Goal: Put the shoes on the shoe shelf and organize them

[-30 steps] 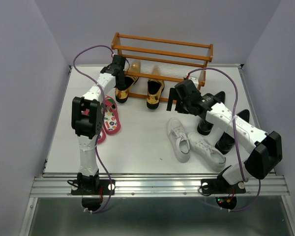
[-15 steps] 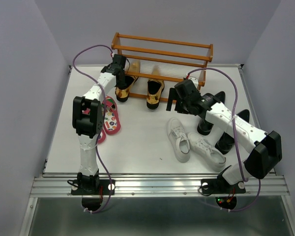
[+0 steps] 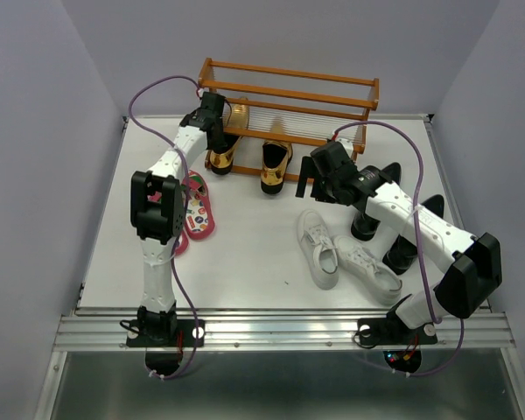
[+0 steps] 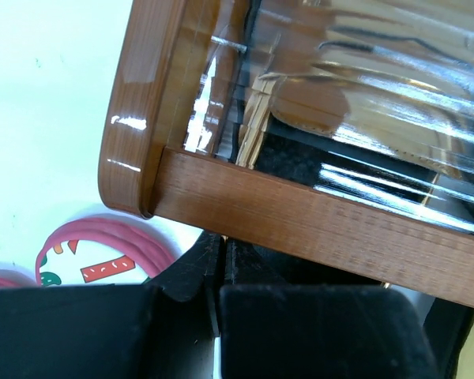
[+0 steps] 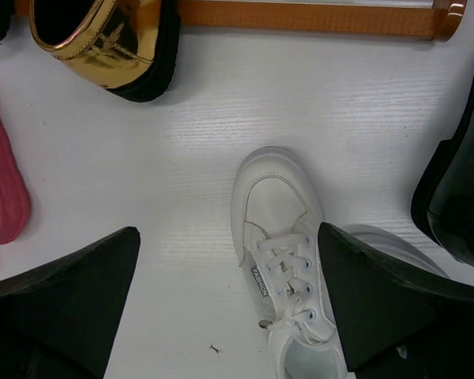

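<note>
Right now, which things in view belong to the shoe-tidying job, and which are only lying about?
Belong to the job: gold loafers, white sneakers, black boots, pink flip-flops, shoe shelf.
Only lying about: small dark speck on the table.

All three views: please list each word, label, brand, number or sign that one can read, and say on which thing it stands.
"FASHION": on a small grey tab beside the laces of the white sneaker, right wrist view; the print is small, so this is not fully certain.
No letters on the pink flip-flop: only coloured shapes.
No text visible on the shoe shelf or the gold loafer.
</note>
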Controlling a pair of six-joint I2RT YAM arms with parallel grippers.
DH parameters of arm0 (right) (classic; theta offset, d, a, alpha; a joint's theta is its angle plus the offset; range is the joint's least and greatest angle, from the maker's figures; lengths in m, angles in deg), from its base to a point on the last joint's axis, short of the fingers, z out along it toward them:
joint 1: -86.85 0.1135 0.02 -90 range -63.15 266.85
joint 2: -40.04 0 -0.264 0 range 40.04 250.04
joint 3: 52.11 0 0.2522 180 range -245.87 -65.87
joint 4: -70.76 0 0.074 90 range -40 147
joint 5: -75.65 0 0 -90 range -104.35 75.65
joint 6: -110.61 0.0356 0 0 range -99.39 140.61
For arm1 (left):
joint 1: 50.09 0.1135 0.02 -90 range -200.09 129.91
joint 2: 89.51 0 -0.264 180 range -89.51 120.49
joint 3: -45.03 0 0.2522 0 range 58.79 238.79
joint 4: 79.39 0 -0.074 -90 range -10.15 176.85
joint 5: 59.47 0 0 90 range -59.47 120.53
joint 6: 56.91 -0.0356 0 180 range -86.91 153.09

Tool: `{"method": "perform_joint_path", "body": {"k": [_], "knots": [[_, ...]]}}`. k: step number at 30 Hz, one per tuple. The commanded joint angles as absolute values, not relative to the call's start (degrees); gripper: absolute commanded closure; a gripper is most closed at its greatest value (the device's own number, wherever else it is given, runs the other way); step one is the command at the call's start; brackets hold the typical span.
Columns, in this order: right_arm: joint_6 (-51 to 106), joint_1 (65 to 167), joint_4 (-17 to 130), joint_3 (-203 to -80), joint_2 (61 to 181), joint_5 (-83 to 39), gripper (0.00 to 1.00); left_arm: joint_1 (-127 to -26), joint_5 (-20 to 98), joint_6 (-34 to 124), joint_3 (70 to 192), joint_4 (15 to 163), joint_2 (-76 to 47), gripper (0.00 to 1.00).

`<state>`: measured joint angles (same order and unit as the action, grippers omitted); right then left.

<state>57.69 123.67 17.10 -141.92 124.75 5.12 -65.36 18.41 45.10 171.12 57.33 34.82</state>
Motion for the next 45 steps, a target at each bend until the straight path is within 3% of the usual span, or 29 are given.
{"method": "perform_joint_path", "body": {"k": [1,11,16,18,20,21,25,26,45], "knots": [[58.31,123.94,17.18,-143.21,122.66,5.08,0.00,-64.77,17.44,46.18,175.34,62.06,32.92,1.00],[58.40,123.94,17.01,-143.39,122.75,4.11,0.00,-64.50,17.35,47.41,173.22,61.62,35.03,1.00],[58.57,123.94,16.74,-143.39,122.40,4.02,0.00,-64.33,17.61,48.03,171.21,61.80,34.42,0.83],[58.66,123.94,16.75,-143.30,122.22,4.02,0.00,-64.42,18.23,48.03,170.85,62.15,33.89,0.68],[58.75,123.94,16.74,-143.21,122.05,4.02,0.00,-64.42,18.67,48.12,170.59,62.06,33.19,0.66],[58.75,123.94,16.74,-143.04,121.87,4.02,0.00,-64.42,18.76,48.20,170.41,62.06,32.75,0.59],[59.19,123.94,16.75,-142.33,121.08,4.37,0.00,-64.42,18.93,48.56,169.27,62.50,30.46,0.58],[59.28,123.94,16.74,-142.16,120.82,4.37,0.00,-64.42,18.93,48.64,168.66,62.59,29.42,0.52],[59.72,123.94,17.62,-140.75,119.94,3.93,0.00,-66.60,17.27,47.50,154.86,63.03,12.45,0.52]]}}
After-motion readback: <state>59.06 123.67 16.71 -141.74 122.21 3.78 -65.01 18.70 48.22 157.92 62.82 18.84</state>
